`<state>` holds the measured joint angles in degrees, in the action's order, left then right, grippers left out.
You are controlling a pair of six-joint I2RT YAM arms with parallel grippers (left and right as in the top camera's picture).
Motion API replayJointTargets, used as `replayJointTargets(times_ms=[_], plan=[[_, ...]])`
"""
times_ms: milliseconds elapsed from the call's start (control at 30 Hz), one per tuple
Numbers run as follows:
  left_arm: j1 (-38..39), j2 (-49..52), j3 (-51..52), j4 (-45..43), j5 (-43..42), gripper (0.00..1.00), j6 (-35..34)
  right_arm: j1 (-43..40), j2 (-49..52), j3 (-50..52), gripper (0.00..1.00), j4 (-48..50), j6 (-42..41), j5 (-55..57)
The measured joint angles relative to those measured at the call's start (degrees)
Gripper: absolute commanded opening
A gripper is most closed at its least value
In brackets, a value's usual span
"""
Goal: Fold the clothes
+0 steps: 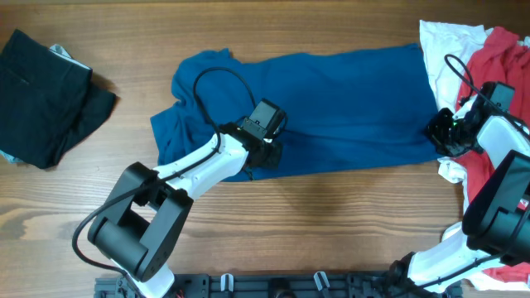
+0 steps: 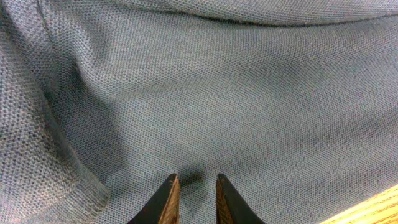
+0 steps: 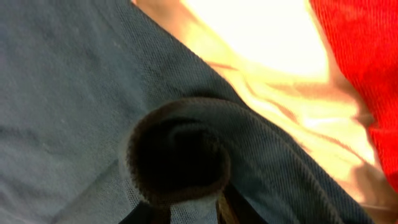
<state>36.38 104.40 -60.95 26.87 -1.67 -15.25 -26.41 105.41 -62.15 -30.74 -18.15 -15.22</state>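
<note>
The blue shirt is lying spread flat in the middle of the table, not folded yet, with white clothes and red clothes heaped at its right end and black clothes far off left. My right pincer is pinching a rolled-up bit of the shirt's right corner, and my left pincer is pressing on its near edge, jaws almost together, though I cannot tell if cloth is caught. I think I am only starting, with every fold left to do.
</note>
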Motion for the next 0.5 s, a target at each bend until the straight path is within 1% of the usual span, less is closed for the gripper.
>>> replayJointTargets(times_ms=[33, 100, 233, 333, 400, 433, 467, 500], plan=[[0.0, 0.0, 0.0, -0.02, 0.0, 0.2, -0.11, 0.0, 0.0, 0.0, 0.18, 0.22, 0.0, -0.04], [0.0, 0.0, 0.0, -0.15, 0.0, 0.2, -0.13, 0.0, 0.0, 0.0, 0.04, 0.72, -0.02, -0.22], [0.0, 0.0, 0.0, -0.15, 0.0, 0.2, -0.15, 0.0, 0.0, 0.04, 0.04, 1.25, 0.09, -1.4], [0.0, 0.0, 0.0, -0.17, 0.0, 0.2, -0.15, -0.04, 0.0, 0.11, 0.04, 5.27, 1.46, -8.26], [0.0, 0.0, 0.0, -0.15, 0.0, 0.2, -0.13, -0.04, 0.0, 0.09, 0.04, 10.25, 0.72, -13.33], [0.0, 0.0, 0.0, -0.15, 0.0, 0.2, -0.15, 0.0, 0.0, 0.11, 0.22, 12.2, -0.5, -14.29], [0.0, 0.0, 0.0, -0.13, 0.0, 0.2, -0.13, 0.0, 0.0, 0.09, 0.33, 14.05, -2.01, -14.6], [0.0, 0.0, 0.0, -0.22, 0.0, 0.2, -0.15, 0.0, 0.0, 0.09, 0.33, 15.28, -4.5, -14.45]])
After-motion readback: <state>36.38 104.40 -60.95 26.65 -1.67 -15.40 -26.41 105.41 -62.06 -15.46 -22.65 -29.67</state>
